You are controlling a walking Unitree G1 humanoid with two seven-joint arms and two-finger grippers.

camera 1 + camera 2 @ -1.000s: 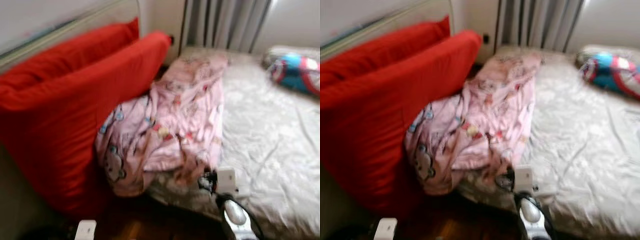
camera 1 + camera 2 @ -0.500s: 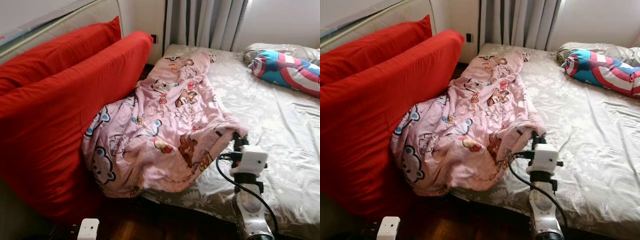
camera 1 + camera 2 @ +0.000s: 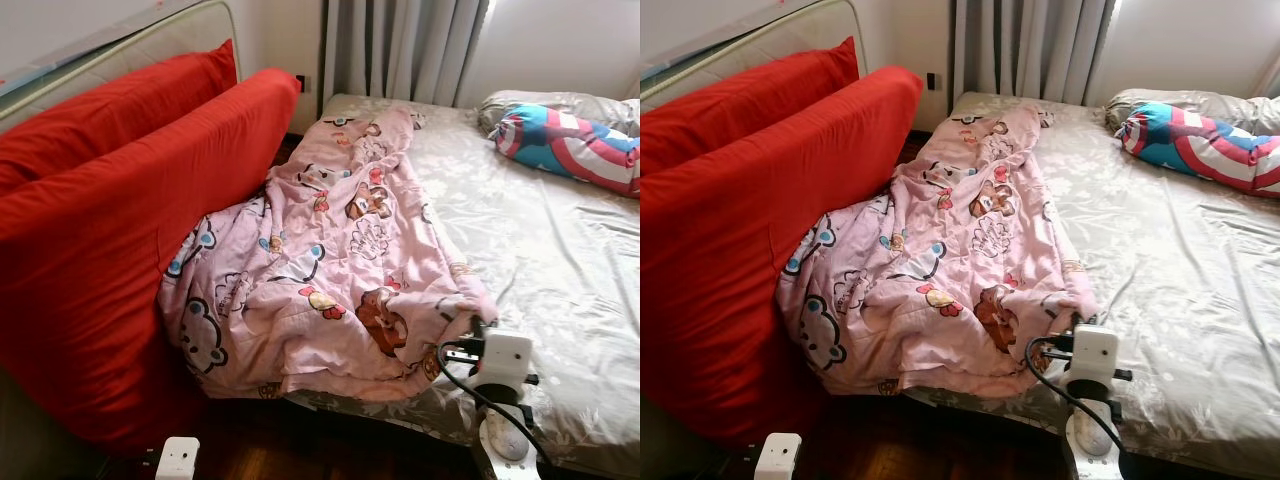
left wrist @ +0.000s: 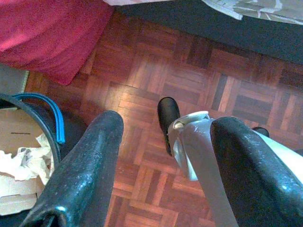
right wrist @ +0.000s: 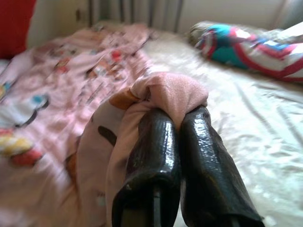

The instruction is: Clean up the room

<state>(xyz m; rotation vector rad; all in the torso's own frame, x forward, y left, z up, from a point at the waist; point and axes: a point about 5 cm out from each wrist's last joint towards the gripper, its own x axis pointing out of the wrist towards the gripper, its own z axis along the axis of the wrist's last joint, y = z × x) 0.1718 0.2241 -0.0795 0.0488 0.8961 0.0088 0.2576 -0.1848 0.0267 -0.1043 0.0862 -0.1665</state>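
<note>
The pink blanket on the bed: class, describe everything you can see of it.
The pink blanket is soft, thin-looking cloth printed with cartoon bears and other animals. It lies rumpled along the left side of the bed, from the far end to the foot, its lower part spilling off against the red cushion. The right claw is shut on a bunched fold at its near edge.
</note>
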